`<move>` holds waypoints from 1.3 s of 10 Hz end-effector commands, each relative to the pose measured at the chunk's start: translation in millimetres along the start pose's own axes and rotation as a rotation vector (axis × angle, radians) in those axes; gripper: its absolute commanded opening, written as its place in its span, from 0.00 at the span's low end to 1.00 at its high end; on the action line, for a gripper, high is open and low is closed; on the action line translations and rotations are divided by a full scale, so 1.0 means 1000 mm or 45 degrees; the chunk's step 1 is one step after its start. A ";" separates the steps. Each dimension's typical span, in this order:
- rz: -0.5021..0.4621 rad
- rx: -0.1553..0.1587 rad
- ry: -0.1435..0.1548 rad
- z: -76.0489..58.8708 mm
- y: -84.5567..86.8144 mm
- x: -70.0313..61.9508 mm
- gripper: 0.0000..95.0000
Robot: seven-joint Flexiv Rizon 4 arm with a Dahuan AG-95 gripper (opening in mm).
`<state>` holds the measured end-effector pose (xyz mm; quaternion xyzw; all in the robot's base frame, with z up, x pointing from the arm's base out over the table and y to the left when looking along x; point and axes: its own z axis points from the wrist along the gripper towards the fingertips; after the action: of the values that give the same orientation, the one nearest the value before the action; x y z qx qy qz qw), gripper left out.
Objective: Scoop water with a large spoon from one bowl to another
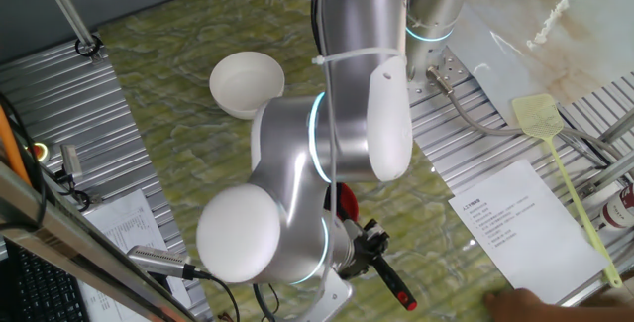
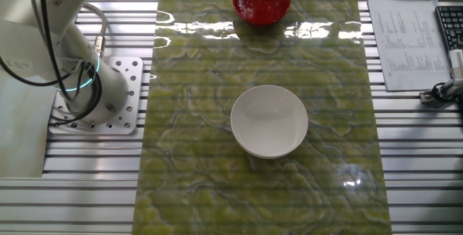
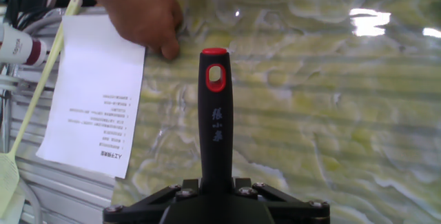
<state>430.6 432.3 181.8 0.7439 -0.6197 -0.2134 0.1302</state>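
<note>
Ladle (image 3: pixel 215 124) clamped in end effector (image 3: pixel 216 195), scoop down in red bowl (image 2: pixel 261 3).
End effector fingers closed tight on the black handle in hand view, red tip pointing away from the camera over the green marbled tabletop (image 2: pixel 195 155). In the other fixed view the ladle scoop sits inside the red bowl at the far edge of the tabletop; white bowl (image 2: pixel 269 121) stands mid-tabletop, well apart from the red one. In one fixed view the arm covers most of the red bowl, handle sticking out below it. Printed sheet (image 3: pixel 96 103) lies beside the tabletop, a person's hand (image 3: pixel 141 10) resting at its edge, yellow fly swatter (image 1: pixel 557 154) nearby.
</note>
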 end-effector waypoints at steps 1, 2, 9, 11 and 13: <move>-0.010 -0.002 0.005 0.001 0.000 0.001 0.00; -0.008 -0.001 0.004 0.002 0.000 0.001 0.00; -0.015 0.005 0.004 0.001 0.001 0.001 0.00; -0.049 0.000 -0.005 0.001 0.001 0.001 0.00; -0.031 0.032 -0.019 0.001 0.001 0.001 0.00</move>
<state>430.8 431.2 181.3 0.7570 -0.6041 -0.2189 0.1190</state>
